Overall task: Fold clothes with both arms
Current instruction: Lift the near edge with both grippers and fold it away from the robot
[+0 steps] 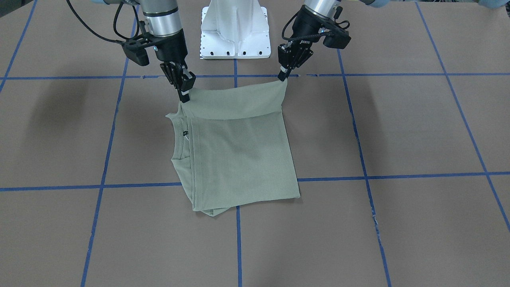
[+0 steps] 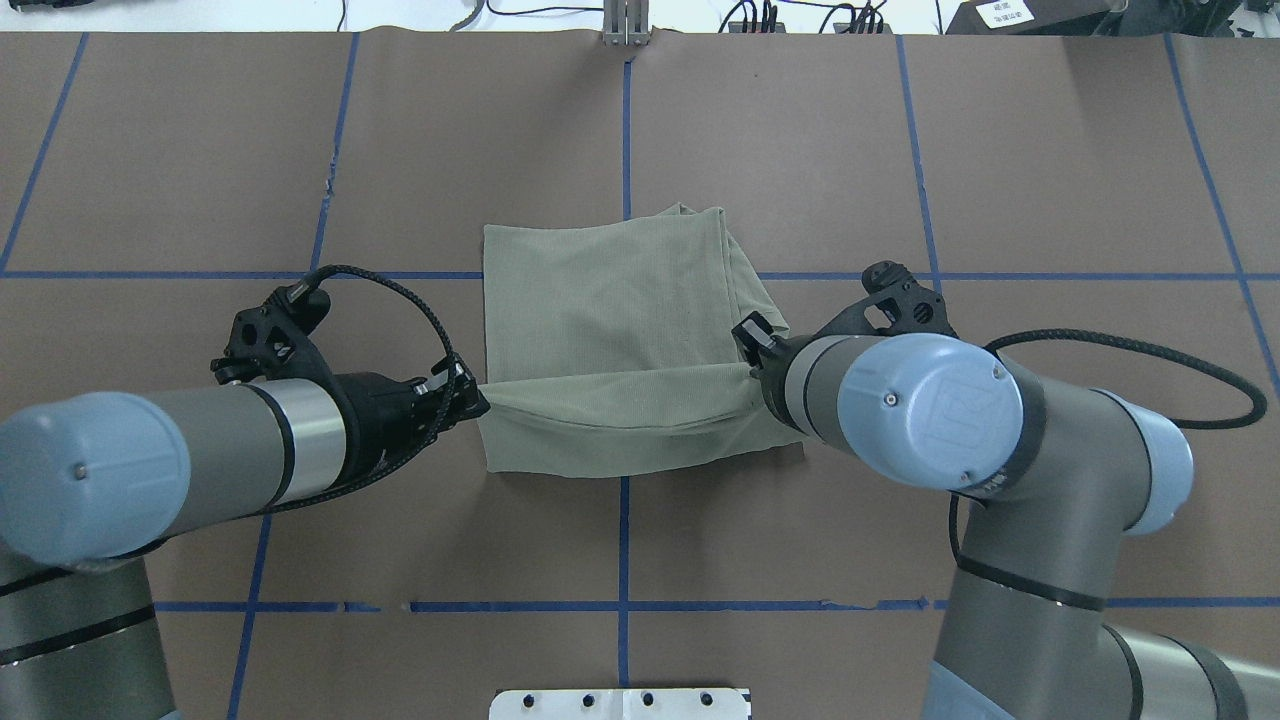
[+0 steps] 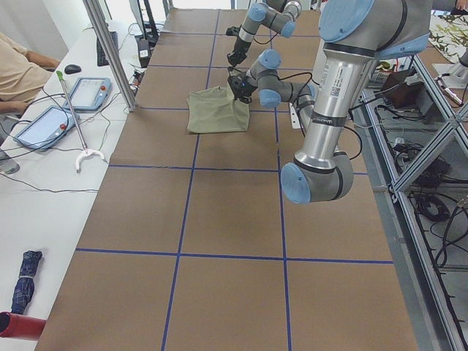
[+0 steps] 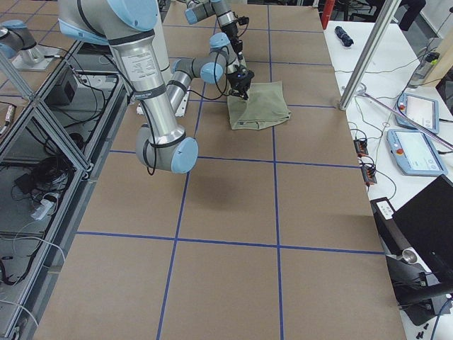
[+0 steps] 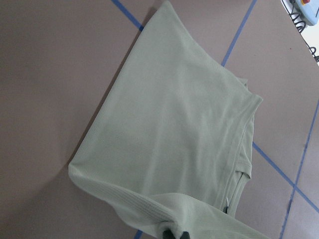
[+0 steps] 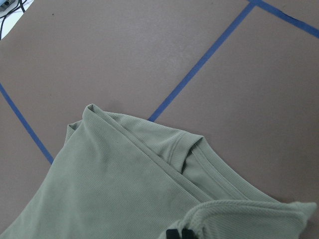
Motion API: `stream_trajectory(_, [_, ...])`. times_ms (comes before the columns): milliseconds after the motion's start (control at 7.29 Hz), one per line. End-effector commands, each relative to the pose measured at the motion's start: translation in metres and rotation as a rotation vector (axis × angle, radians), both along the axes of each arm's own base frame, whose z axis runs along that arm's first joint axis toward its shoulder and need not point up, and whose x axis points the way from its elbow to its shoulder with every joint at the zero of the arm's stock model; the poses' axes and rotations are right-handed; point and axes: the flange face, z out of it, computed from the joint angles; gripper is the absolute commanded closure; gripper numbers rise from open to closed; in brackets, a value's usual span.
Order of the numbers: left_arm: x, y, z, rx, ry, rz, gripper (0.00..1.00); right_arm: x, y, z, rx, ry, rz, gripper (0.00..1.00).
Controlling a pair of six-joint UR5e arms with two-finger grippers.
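The sage-green shirt (image 1: 239, 159) lies folded on the brown table, its ribbed neck and black label (image 1: 185, 132) at one side. The edge nearest the robot is raised off the table and hangs stretched between both grippers. My left gripper (image 1: 283, 76) is shut on one corner of that edge (image 2: 480, 402). At the opposite corner, by the neck, my right gripper (image 1: 184, 97) is shut on the cloth, partly hidden under its wrist (image 2: 752, 362) in the overhead view. Each wrist view shows the shirt (image 5: 174, 124) (image 6: 114, 189) spreading away from pinched fingertips at the bottom edge.
The white pedestal base (image 1: 235, 30) stands just behind the shirt. Blue tape lines (image 2: 625, 130) grid the brown table. A side bench with control tablets (image 3: 44, 124), a metal post (image 3: 110, 55) and a seated person's arm (image 3: 22, 69) runs along the far edge.
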Motion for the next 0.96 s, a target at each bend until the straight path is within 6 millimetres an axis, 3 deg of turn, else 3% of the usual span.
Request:
stream_trajectory(0, [0.012,-0.038,0.017,0.025,-0.049,-0.032,1.00,-0.028,-0.043,0.019,0.021,-0.032,0.030,1.00])
stream_trajectory(137, [0.013,-0.057,0.033,0.040,-0.062,-0.052,1.00,-0.039,-0.065,0.018,0.011,-0.011,0.045,1.00])
stream_trajectory(411, [0.020,-0.098,0.045,0.073,-0.099,-0.082,1.00,-0.063,-0.094,0.025,0.008,-0.003,0.058,1.00])
stream_trajectory(823, [0.028,-0.129,0.058,0.095,-0.124,-0.101,1.00,-0.076,-0.113,0.036,0.002,0.024,0.062,1.00])
